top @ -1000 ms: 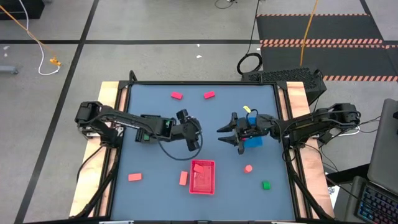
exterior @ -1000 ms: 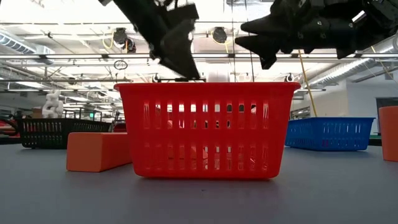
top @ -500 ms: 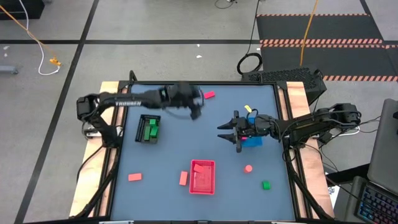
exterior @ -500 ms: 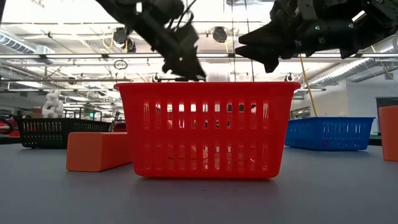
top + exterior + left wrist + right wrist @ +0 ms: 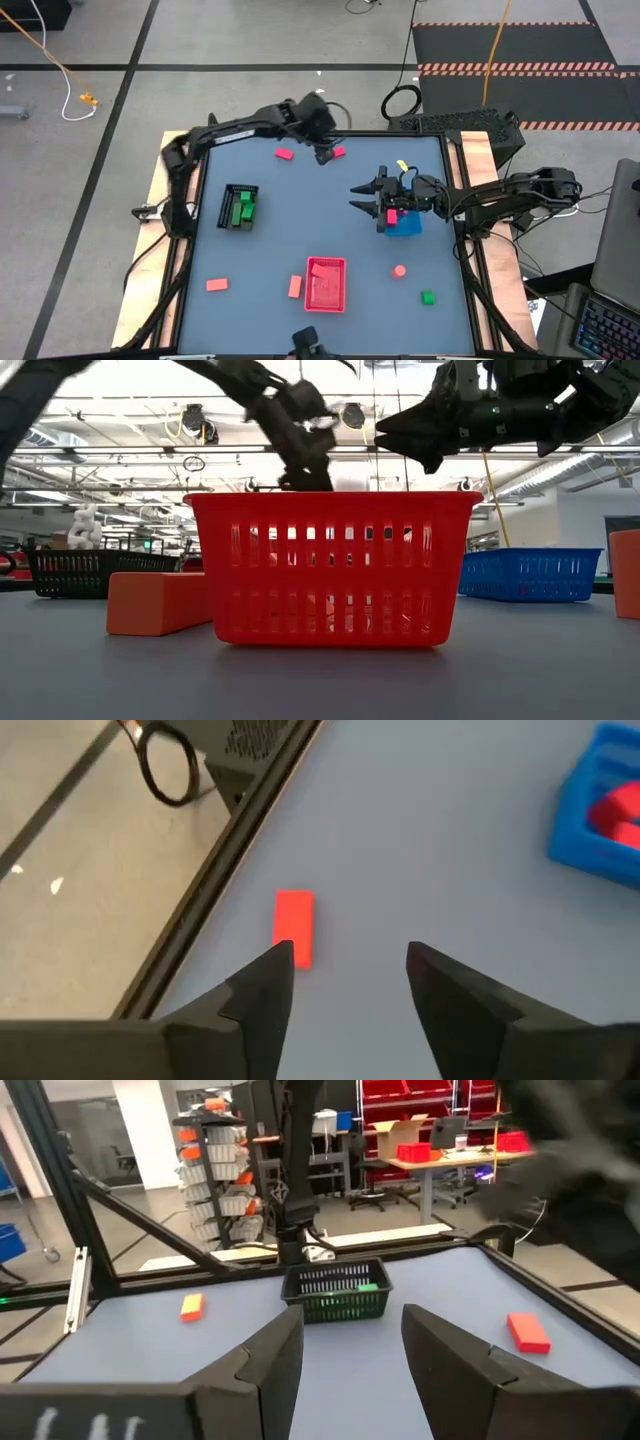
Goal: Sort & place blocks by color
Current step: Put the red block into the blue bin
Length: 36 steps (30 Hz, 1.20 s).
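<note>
While hanging over the far edge of the counter (image 5: 240,260), left end effector (image 5: 345,960) open, empty, high above a small flat magenta-red block (image 5: 294,926). Block lying flat at 12 o'clock on the counter, long side running along the near rail. Right end effector (image 5: 366,199) open at 3 o'clock, above the blue tray (image 5: 405,222), empty.

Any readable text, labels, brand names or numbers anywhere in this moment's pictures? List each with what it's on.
None can be read.
Left arm: any lettering along it is too blurred to read.
Right wrist view, shelves and bins in the room behind: no legible labels.
Trays and blocks: no visible markings.
</note>
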### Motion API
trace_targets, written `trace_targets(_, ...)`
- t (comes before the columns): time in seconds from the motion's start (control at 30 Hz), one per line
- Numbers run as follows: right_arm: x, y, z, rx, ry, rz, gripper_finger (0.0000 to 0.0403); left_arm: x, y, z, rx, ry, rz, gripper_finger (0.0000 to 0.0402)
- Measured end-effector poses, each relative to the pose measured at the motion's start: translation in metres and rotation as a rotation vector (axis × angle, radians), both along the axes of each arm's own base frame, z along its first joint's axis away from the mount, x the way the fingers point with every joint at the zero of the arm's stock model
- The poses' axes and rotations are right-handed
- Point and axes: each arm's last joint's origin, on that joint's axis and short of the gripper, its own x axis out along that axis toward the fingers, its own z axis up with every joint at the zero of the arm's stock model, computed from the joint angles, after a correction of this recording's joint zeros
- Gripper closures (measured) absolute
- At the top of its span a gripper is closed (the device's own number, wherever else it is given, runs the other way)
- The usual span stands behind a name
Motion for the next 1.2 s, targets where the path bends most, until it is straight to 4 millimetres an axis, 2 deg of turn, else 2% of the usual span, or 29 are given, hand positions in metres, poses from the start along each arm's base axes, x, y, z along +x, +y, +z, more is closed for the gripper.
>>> trace_targets(0.13, 0.000, 0.000, 0.000, -0.008, 0.001, 0.003, 0.0238, 0.022, 0.028, -0.015, -0.039, 0.058, 0.021, 0.0236)
trace_targets(0.27, 0.000, 0.000, -0.001, -0.021, 0.009, 0.005, 0.0238, 0.034, 0.045, -0.033, -0.067, 0.092, 0.028, 0.0256)
trace_targets(0.43, 0.000, 0.000, -0.003, -0.017, 0.032, 0.007, 0.0238, 0.041, 0.051, -0.066, -0.115, 0.159, 0.043, 0.0260)
trace_targets(0.57, 0.000, 0.000, -0.004, -0.015, 0.043, 0.009, 0.0238, 0.044, 0.047, -0.091, -0.159, 0.245, 0.036, 0.0257)
trace_targets(1.07, 0.000, 0.001, -0.006, 0.015, 0.060, 0.010, 0.0238, 0.046, 0.044, -0.097, -0.148, 0.264, 0.030, 0.0256)
trace_targets(1.2, 0.000, 0.001, -0.006, 0.015, 0.060, 0.010, 0.0238, 0.042, 0.050, -0.097, -0.154, 0.265, 0.054, 0.0256)
